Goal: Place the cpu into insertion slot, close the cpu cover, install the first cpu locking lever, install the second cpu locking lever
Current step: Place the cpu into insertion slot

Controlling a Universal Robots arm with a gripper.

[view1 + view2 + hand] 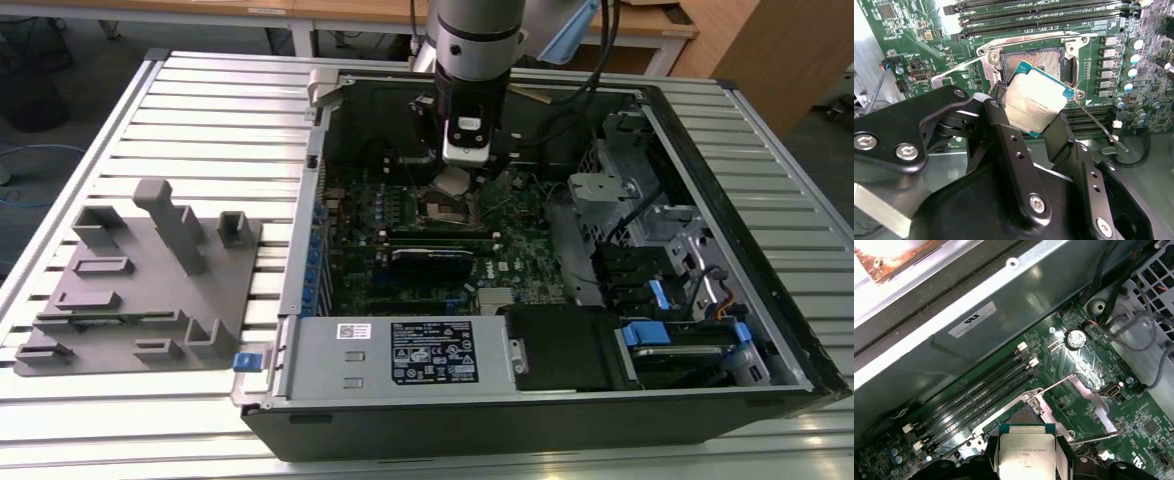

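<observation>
Jaws: gripper [1031, 112] was clamped on opposite edges of the cpu [1036, 97].
Cpu place: tilted just above the insertion slot [1031, 62], not seated.
Second wrist view: dull silver top, green rim.
First wrist view: cpu cover [1093, 394] lay open beside the slot.
Exterior view: arm reached into the computer case [747, 250].

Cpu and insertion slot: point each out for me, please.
cpu [1035, 98], second wrist view, centre of its metal top.
insertion slot [1035, 58], second wrist view, bare contact field inside the rim.
</observation>
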